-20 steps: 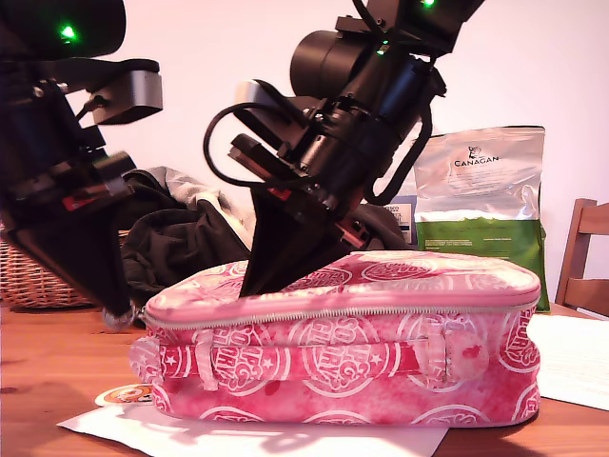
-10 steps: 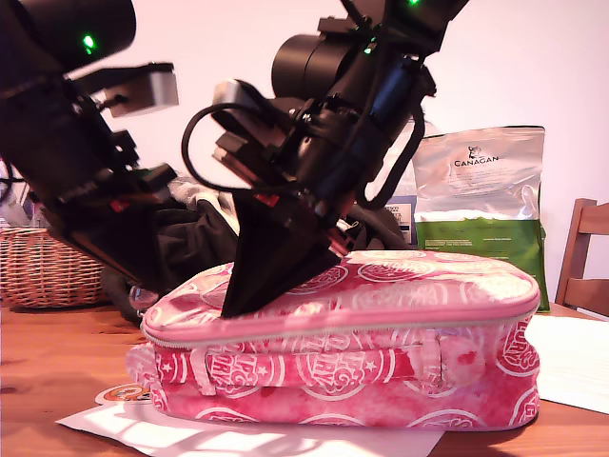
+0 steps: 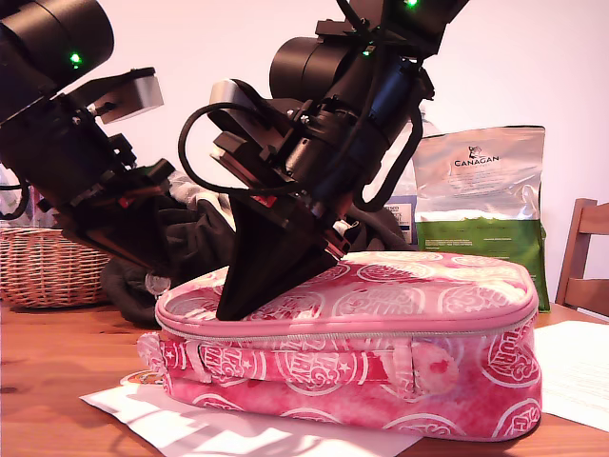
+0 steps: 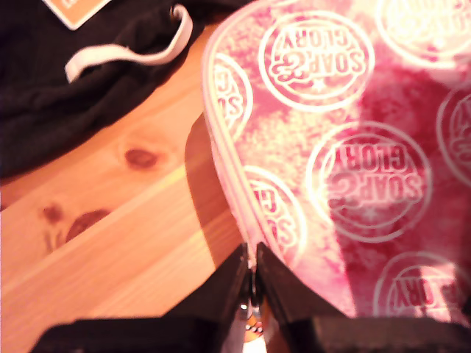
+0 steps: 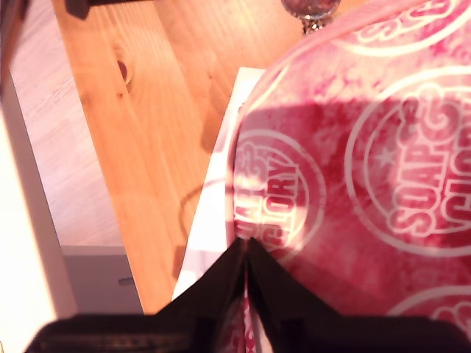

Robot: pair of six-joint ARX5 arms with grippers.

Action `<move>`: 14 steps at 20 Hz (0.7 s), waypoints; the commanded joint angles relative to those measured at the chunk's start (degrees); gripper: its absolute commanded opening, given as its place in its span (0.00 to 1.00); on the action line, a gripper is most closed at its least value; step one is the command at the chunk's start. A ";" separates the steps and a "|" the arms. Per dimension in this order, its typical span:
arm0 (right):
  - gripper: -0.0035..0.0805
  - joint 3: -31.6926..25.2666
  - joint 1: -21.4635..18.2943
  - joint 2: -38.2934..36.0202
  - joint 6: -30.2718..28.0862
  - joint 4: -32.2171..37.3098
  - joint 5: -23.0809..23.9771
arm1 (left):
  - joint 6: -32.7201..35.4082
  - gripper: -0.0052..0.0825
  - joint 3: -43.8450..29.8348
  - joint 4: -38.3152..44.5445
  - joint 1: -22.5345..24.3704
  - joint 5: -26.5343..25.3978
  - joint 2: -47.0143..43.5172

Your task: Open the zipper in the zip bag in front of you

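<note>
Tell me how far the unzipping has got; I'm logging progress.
Done: my second gripper, shut, presses on the zip bag top. In hand: my first gripper is closed at the zipper line, apparently on its pull. Left: the zipper's front run looks fully closed.

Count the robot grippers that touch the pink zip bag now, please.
2. My second gripper presses on the zip bag top panel; my first gripper is shut at its edge seam. No others visible.

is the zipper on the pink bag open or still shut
Shut along the side facing the exterior view: the zipper runs as one closed line round the zip bag. The far side is hidden.
</note>
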 commanded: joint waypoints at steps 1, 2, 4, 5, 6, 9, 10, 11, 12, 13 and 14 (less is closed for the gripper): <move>0.03 -3.87 1.01 4.07 -0.37 -3.17 0.42 | 0.17 0.04 0.57 2.75 1.49 -0.70 0.17; 0.03 -3.87 0.98 4.07 -0.37 -3.15 0.44 | 0.17 0.04 0.57 2.84 1.68 -0.66 0.17; 0.03 -3.96 1.01 4.07 -0.37 -3.28 0.46 | -0.02 0.04 0.57 3.43 2.36 -0.66 0.17; 0.03 -4.17 1.01 4.07 -0.37 -3.30 0.46 | 0.00 0.04 0.57 4.22 2.82 -0.76 0.17; 0.03 -4.55 1.01 4.07 -0.37 -3.30 0.48 | 0.00 0.04 0.57 5.03 3.41 -0.76 0.20; 0.03 -5.68 1.01 4.07 -0.37 -2.84 0.61 | 0.00 0.04 0.57 5.70 4.87 -0.59 0.55; 0.03 -5.81 0.98 4.07 -0.37 -2.73 0.61 | 0.00 0.04 0.57 5.62 5.05 -0.61 0.61; 0.03 -5.81 0.98 4.07 -0.37 -2.73 0.61 | 0.00 0.04 0.57 5.92 5.22 -0.61 0.90; 0.03 -5.81 1.01 4.07 -0.37 -2.73 0.61 | -0.04 0.04 0.57 5.99 5.40 -0.46 0.98; 0.03 -5.81 1.01 4.07 -0.37 -2.71 0.61 | -0.07 0.04 0.57 5.90 5.38 0.26 1.25; 0.03 -5.81 0.98 4.07 -0.39 -2.60 0.61 | -0.07 0.04 0.57 5.31 5.38 0.98 1.25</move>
